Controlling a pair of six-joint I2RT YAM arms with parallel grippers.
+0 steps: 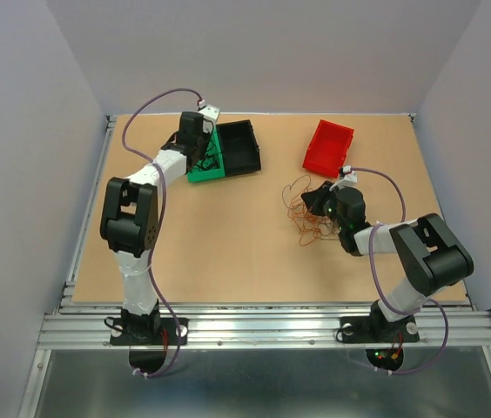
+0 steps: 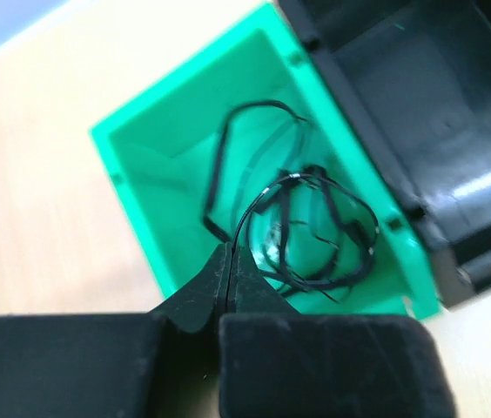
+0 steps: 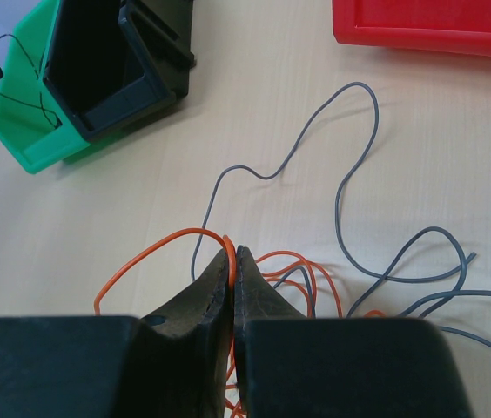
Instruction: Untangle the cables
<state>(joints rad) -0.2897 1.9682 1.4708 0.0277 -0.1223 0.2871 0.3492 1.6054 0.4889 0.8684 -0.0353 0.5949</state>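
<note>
On the table (image 1: 228, 252), just right of the centre of the top view, the right gripper (image 3: 233, 254) is shown clenched on an orange cable (image 3: 180, 231), which is pinched at the fingertips at the bottom centre of the right wrist view. This grip is judged to serve as a pull point, so that one strand can be drawn out of the loose tangle (image 1: 302, 218) lying around the fingers. Grey cables (image 3: 359, 84) are seen looping across the middle and right of that view, crossed with the orange loops and not yet separated. Farther off, at the upper left of the top view, the left gripper (image 2: 231, 259) is poised over the green bin (image 2: 145, 165) with its jaws pressed together. A black cable (image 2: 298, 177) appears to be nipped at the very tips, with its coils resting inside the bin, which suggests that freed strands are being sorted by colour. The black bin (image 2: 420, 96) is set touching the green bin on its right. Farthest away, at the upper centre right, the red bin (image 1: 328, 150) stands apart from the tangle and is presumably reserved for the orange strands.
</note>
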